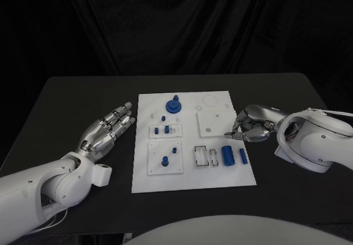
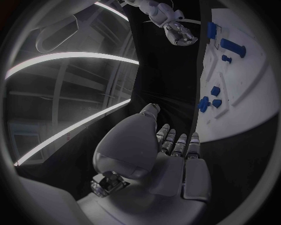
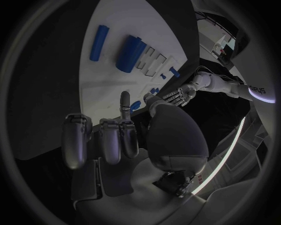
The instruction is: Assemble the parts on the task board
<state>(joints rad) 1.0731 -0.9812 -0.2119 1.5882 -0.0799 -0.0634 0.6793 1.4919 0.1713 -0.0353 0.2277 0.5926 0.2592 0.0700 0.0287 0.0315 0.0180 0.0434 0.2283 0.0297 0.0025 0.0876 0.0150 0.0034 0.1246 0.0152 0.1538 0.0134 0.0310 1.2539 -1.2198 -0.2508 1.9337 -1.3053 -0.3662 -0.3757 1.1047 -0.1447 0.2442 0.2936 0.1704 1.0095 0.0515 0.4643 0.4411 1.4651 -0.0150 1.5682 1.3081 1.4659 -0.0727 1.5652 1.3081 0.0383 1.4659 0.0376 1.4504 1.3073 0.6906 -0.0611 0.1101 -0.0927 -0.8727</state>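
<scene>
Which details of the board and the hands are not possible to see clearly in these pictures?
- Head view: right hand fingertips curl under the palm; contact with the task board unclear.
- Head view: small blue parts too small to identify.
- Left wrist view: left hand's thumb partly hides its palm.

One short mark stands in dark letters on the left arm (image 3: 257,89), as the right wrist view shows it; it is too small and bent to read surely. Nothing else bears readable writing.

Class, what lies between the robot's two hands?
In the head view, the white task board with its blue parts lies between the left hand and right hand.
</scene>
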